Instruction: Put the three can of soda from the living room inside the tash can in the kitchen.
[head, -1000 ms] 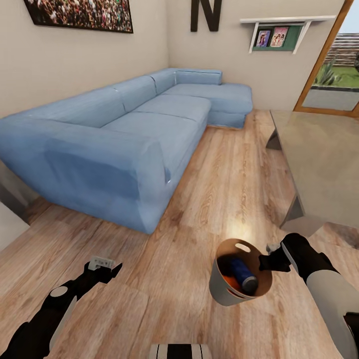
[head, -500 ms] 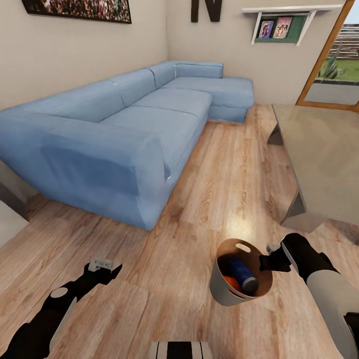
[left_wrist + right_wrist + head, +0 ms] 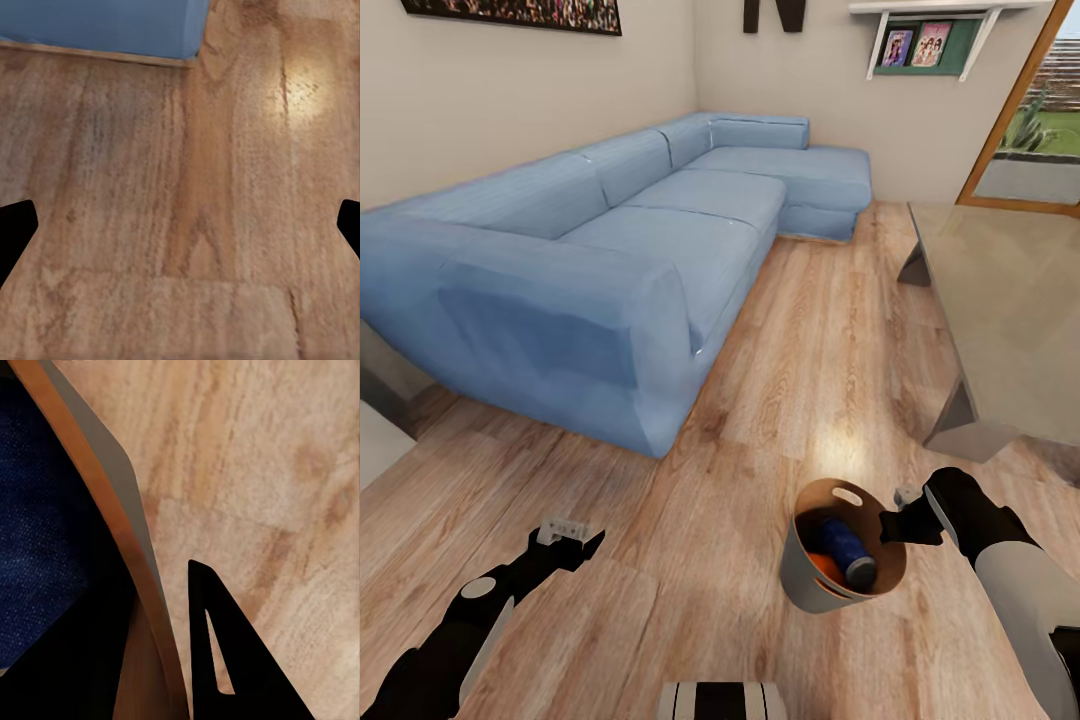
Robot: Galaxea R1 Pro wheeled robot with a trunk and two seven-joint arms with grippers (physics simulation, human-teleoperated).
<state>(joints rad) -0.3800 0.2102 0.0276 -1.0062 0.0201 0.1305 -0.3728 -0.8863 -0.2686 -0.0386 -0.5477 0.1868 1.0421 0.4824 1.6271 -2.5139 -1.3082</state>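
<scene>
The copper-brown tash can (image 3: 810, 580) hangs tilted above the wooden floor in the living room, and my right gripper (image 3: 895, 528) is shut on its rim. Inside it lie a dark blue can of soda (image 3: 848, 551) and an orange can of soda (image 3: 822, 568). In the right wrist view the bin's rim (image 3: 127, 547) runs between the fingers (image 3: 225, 660), with the blue can (image 3: 37, 547) behind it. My left gripper (image 3: 565, 535) hangs open and empty over bare floor, its fingertips (image 3: 15, 225) at the edges of the left wrist view.
A long light-blue corner sofa (image 3: 590, 260) fills the left and back. A glass-topped low table (image 3: 1010, 300) stands at the right. A doorway (image 3: 1030, 120) opens to the outside at the back right. Open floor runs between sofa and table.
The whole view has shifted slightly, with the sofa and wall sliding upward, so the camera has moved. Both grippers and the bin keep their places in the view.
</scene>
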